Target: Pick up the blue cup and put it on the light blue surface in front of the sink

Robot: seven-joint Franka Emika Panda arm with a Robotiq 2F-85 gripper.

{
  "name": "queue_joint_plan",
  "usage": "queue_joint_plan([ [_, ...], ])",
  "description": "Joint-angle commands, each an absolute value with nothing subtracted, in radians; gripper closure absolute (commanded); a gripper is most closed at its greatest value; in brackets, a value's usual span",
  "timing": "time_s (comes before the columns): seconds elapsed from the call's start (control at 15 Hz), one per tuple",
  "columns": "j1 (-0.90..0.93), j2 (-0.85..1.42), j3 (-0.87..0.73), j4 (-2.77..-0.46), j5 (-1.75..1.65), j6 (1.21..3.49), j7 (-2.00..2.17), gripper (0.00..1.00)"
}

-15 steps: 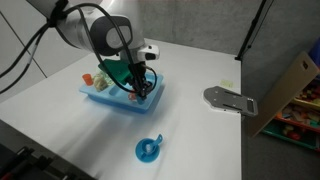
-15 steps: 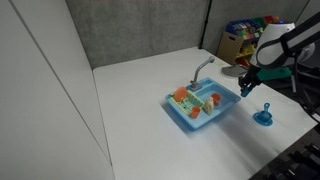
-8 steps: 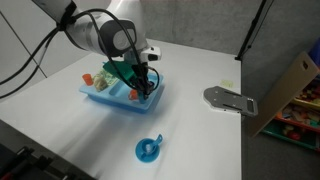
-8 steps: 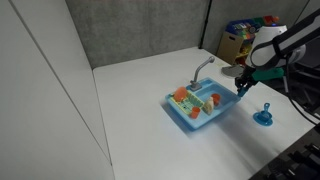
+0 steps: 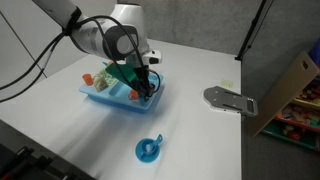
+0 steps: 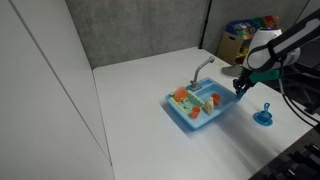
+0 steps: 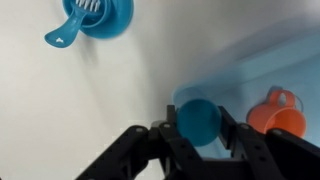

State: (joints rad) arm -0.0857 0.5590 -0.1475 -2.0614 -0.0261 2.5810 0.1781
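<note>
The sink [image 5: 105,98] stands on the table [image 5: 200,135], with its faucet [image 6: 203,68] at the rim towards the wall in an exterior view. The gripper [image 5: 146,92] hangs over one end of the sink. The cup [image 7: 197,120] is clamped between the jaws, just beside a mug [image 7: 280,112] in the wrist view. A dish [image 5: 148,150] lies on the table, apart from the sink, off the gripper's end. A flat tool [image 5: 230,100] lies further off, near a box [image 5: 290,85].

Figure: surrounding objects on the white desk [image 5: 205,140].
A blue dish with a utensil in it lies near the desk edge; a grey flat piece [image 5: 230,100] rests near a cardboard box [image 5: 292,85]; 1 orange cup [image 7: 280,118] shows in the wrist view.
</note>
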Motion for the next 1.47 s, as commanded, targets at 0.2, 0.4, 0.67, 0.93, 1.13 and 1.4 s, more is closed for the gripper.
queue_joint_plan([
  [0.2, -0.095, 0.579, -0.134, -2.024, -0.008, 2.553, 0.153, 0.83],
  [0.4, -0.097, 0.580, -0.131, -2.021, -0.006, 2.556, 0.149, 0.83],
  [0.67, -0.095, 0.585, -0.131, -2.008, -0.007, 2.551, 0.153, 0.83],
  [0.93, -0.096, 0.588, -0.133, -1.996, -0.007, 2.548, 0.155, 0.83],
  [1.13, -0.097, 0.594, -0.132, -1.989, -0.007, 2.545, 0.155, 0.83],
  [1.4, -0.095, 0.605, -0.136, -1.982, -0.010, 2.538, 0.158, 0.83],
])
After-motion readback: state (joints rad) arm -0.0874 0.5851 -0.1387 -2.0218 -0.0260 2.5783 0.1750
